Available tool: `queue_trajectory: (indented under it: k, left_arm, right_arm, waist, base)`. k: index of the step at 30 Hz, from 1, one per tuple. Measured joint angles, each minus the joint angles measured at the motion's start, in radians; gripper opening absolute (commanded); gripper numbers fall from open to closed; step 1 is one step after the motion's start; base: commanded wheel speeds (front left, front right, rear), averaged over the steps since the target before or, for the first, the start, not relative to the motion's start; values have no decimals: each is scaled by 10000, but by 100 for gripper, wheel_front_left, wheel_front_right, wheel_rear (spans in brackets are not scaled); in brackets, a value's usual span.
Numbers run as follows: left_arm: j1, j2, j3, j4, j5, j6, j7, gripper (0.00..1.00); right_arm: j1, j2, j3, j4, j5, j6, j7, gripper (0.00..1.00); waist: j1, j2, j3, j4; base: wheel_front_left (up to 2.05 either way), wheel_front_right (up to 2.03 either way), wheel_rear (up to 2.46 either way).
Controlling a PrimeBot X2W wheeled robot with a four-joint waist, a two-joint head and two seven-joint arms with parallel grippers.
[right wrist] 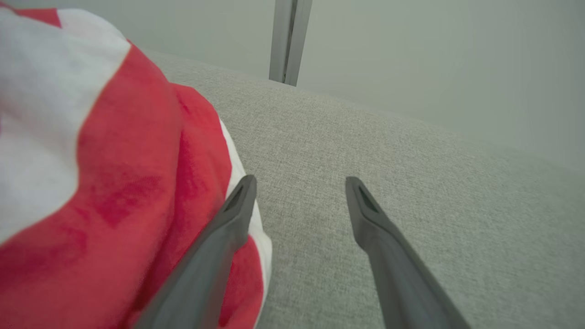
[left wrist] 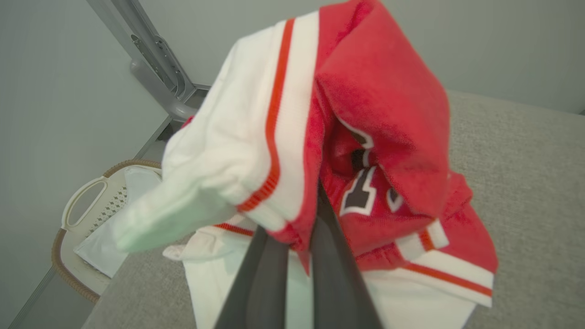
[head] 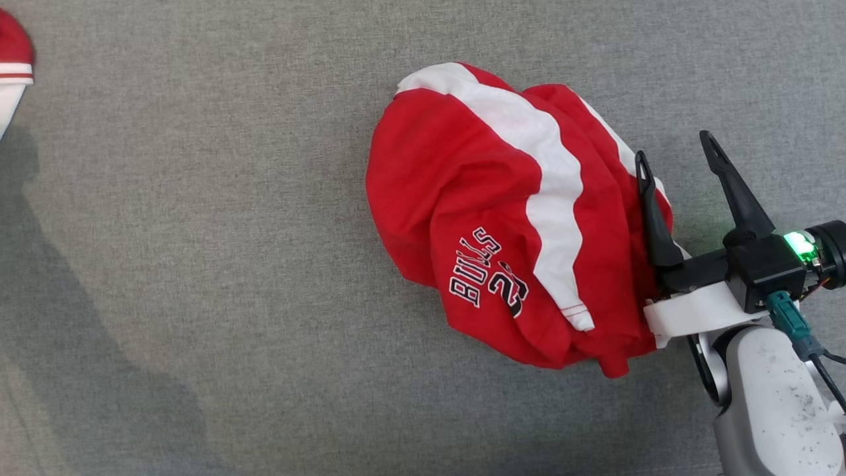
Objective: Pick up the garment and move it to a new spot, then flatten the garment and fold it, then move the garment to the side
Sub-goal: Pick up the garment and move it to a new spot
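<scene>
Head view: a crumpled red Bulls garment (head: pixel 489 218) with a broad white stripe and black "BULLS 23" lettering lies right of centre on the grey fabric surface (head: pixel 198 198). The right gripper (head: pixel 673 147) sits at the right of the frame with its two dark fingers spread wide and nothing between them. One finger overlaps the garment's right edge and the other stands over bare fabric. A green light glows on the wrist behind it. At the upper left edge of the frame a small piece of red cloth with white bands just shows.

Left wrist view: the left gripper (left wrist: pixel 297 246) is clamped tight on a red-and-white jersey (left wrist: pixel 379 100). Its cloth bunches up over the fingers across the middle of the frame, showing orange-red stripes and part of a white-edged black number. More of the cloth trails onto the grey surface at the bottom of the frame. At lower left a pale basket (left wrist: pixel 82 201) with a brown rim holds white cloth, and a grey metal post (left wrist: pixel 155 55) runs down from the upper left.

Right wrist view: the Bulls garment covers the left half, against the left finger, with grey fabric between the fingers.
</scene>
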Motion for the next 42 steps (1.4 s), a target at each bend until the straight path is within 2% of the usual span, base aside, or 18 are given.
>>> queue_trajectory:
  k: [3, 4, 5, 10, 15, 20, 29, 32, 37, 42]
  left_arm:
    - [187, -142, 128, 259, -242, -94, -82, 49]
    - [231, -178, 207, 305, -353, -151, -163, 93]
    - [307, -213, 268, 336, -456, -192, -270, 100]
    - [921, -389, 284, 301, -775, -443, -1014, 100]
    - [1875, -769, -349, -619, -800, -483, -1430, 100]
    - [2946, -832, -1212, -2182, -884, -497, -1522, 100]
    - [4665, -876, -1779, -5214, -1080, -489, -1561, 100]
    - [5306, -1223, -1958, -6232, -1099, -324, -1542, 100]
    - [6577, -1845, -2220, -7816, -1110, 192, -1532, 100]
    - [7668, -2255, -2483, -8460, -1183, 403, -1532, 100]
  right_arm:
    - [-31, 4, 31, 0, 0, 0, 0, 100]
    - [-41, 2, 13, 4, 0, 0, 0, 100]
    - [-57, 2, -2, 10, 0, 0, 0, 100]
    - [-65, 6, -65, 86, 127, 0, 0, 100]
    - [94, 6, -196, 290, 370, 0, 0, 100]
    - [374, 2, -334, 477, 573, 0, 0, 100]
    - [1078, 4, -583, 744, 968, 0, 0, 100]
    - [1286, 2, -612, 853, 1064, 0, 0, 100]
    - [1569, 4, -550, 986, 1277, 0, 0, 100]
    - [1774, 4, -397, 1095, 1423, 0, 0, 100]
  waist:
    - [-1, 0, -52, 4]
    - [-1, 0, -83, 18]
    - [-1, 0, -120, 36]
    - [-1, 0, -469, 129]
    - [-1, 0, -1072, 234]
    - [-2, 0, -1790, 305]
    - [-2, 0, -3253, 334]
    - [-3, 0, -3721, 306]
    - [-3, 0, -4443, 220]
    - [-3, -1, -4920, 81]
  base:
    - [0, 0, 0]
    - [0, 0, 0]
    - [0, 0, 0]
    - [0, 0, 0]
    - [0, 0, 0]
    - [0, 0, 0]
    - [0, 0, 0]
    - [0, 0, 0]
    - [0, 0, 0]
    - [0, 0, 0]
